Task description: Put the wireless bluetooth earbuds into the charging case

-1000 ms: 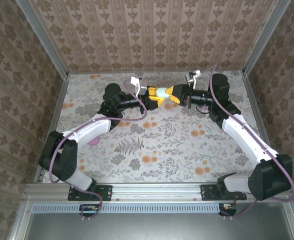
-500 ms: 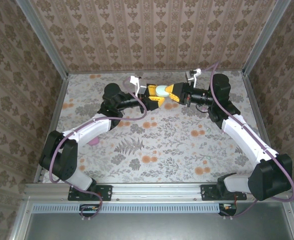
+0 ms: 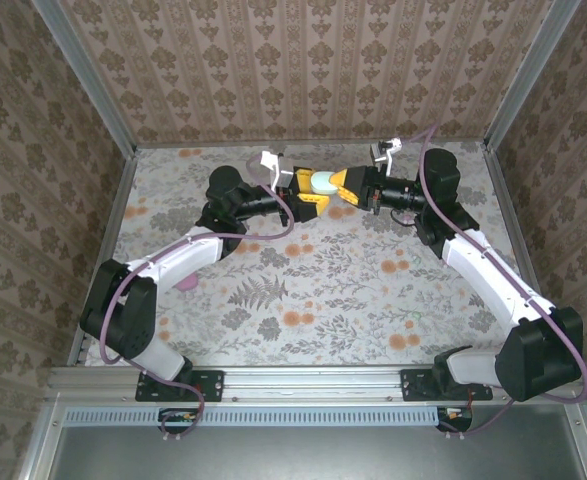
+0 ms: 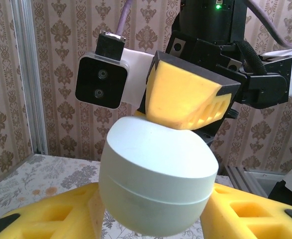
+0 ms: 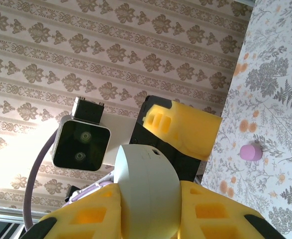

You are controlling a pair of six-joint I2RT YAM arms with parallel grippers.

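Charging case [image 3: 322, 182], pale with its lid closed, is held clear of the table near the back wall, between the 2 facing grippers. Right gripper [image 5: 148, 211] clamps it narrowly, both pads touching. Left gripper [image 4: 153, 214] straddles its lower half; pad contact cannot be determined.
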